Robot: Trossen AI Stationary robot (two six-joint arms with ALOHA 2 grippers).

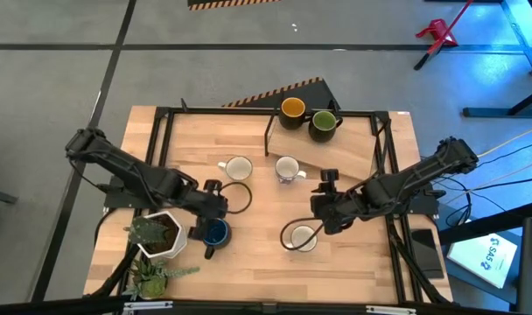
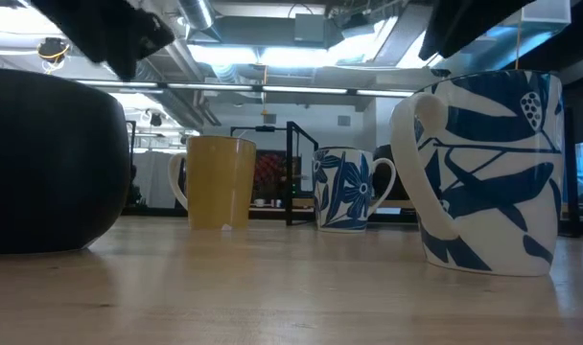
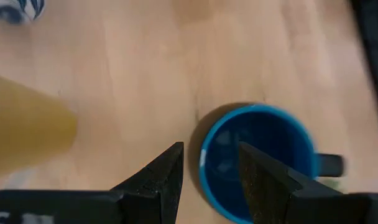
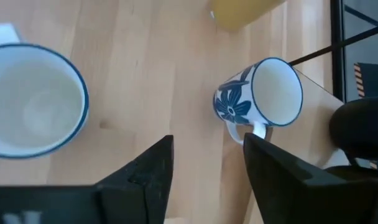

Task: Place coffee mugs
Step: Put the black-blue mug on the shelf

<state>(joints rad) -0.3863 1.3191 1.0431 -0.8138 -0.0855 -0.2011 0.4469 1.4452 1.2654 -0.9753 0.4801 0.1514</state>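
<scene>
A blue mug (image 1: 215, 233) stands on the table next to the white plant pot (image 1: 161, 234). My left gripper (image 1: 213, 214) is open right above it. In the left wrist view (image 3: 207, 177) one finger is over the mug's inside and the other outside its wall (image 3: 204, 155). My right gripper (image 1: 323, 214) is open and empty over bare wood (image 4: 204, 168), beside a white blue-leaf mug (image 1: 301, 236). A pale yellow mug (image 1: 237, 168) and a blue-flower mug (image 1: 288, 169) stand mid-table. A dark mug with a yellow inside (image 1: 292, 109) and an olive mug (image 1: 323, 122) stand on a raised board at the far edge. My left gripper comes at the blue mug from above, its fingers either side of the wall opposite the handle (image 3: 329, 165). I cannot tell whether they touch the wall. The mug stands upright on the table.
A black frame (image 1: 165, 131) runs along the table's edges. A second small plant (image 1: 152, 278) lies at the near left corner. A dark flat device (image 1: 423, 249) lies at the right edge. Bare wood lies between the mugs and along the near edge.
</scene>
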